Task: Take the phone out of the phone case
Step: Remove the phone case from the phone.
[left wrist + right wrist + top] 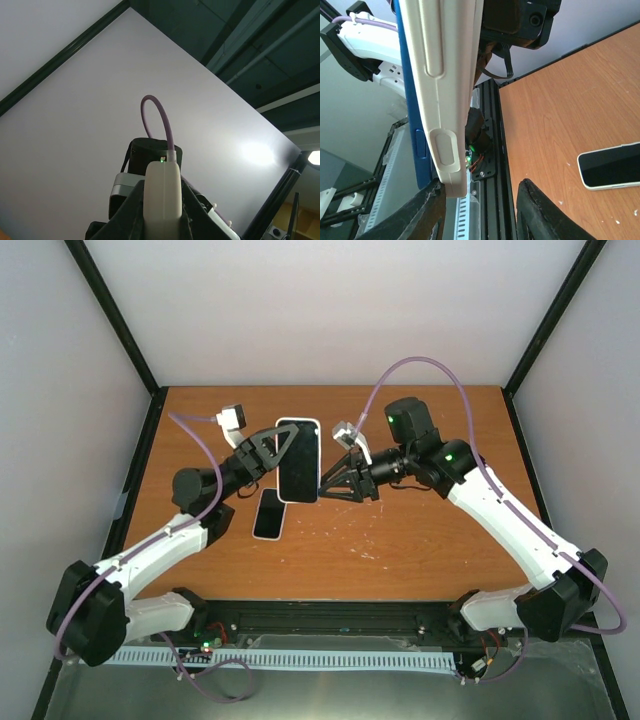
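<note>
The left hand (274, 448) is clamped on the left edge of the phone case (298, 423) and holds it up off the counter (430, 530). In its wrist view the cream edge of the case (162, 200) stands upright between the two dark fingers (127, 220). The phone (298, 465) sits in the case, its dark screen facing up and framed by the white rim.

The right hand (330, 478) is at the opposite long edge, and its fingers are parted and grip nothing. In its own view the case's lower corner (452, 175) lies right by one finger (427, 210), and the gap across to the other finger is empty. A blue edge runs along the case's cream side there.

A second phone (268, 515) lies flat on the counter, screen up, just below the raised case.
</note>
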Controlling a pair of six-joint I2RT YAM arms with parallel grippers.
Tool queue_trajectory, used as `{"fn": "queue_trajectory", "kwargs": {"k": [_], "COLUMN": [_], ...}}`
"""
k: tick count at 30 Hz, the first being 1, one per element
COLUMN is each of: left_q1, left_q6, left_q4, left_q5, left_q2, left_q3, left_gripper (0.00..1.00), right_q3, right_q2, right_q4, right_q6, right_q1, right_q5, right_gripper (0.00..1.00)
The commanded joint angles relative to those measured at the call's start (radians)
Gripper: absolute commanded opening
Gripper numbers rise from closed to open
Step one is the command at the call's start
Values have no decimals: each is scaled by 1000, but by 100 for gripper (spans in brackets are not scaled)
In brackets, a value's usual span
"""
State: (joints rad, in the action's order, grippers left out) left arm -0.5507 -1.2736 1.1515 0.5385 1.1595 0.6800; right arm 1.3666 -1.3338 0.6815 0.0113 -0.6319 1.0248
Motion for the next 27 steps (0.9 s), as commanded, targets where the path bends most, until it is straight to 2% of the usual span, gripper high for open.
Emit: {"fn": "queue_trajectory", "kwargs": {"k": [1, 8, 18, 21, 23, 26, 27], "left_q1": [-49, -52, -91, -95, -95, -97, -97], "left_q6": [12, 5, 26, 19, 21, 17, 13], "left_q4": [46, 51, 31, 29, 14, 17, 29], "left_q5": [-47, -70, -68, -64, -68, -47, -40], "left_q2": [-6, -15, 40, 57, 63, 85, 94], "left_q3": [20, -18, 8, 9, 9, 21, 23], "left_gripper": [0, 0, 0, 0, 0, 0, 0], "right_q3": [28, 43, 127, 120, 133, 166, 174], "right_q2": [-30, -58, -114, -102, -97, -109, -115], "right_q4": [-204, -319, -150, -156, -149, -131, -138], "right_q6": [-83, -215, -56, -36, -11, 12, -3], "right_q1": [-51, -53, -100, -101, -101, -101, -101], "right_q5": [-7, -5, -86, -34, -16, 77, 88], "right_gripper": [40, 33, 31, 31, 27, 25, 20]}}
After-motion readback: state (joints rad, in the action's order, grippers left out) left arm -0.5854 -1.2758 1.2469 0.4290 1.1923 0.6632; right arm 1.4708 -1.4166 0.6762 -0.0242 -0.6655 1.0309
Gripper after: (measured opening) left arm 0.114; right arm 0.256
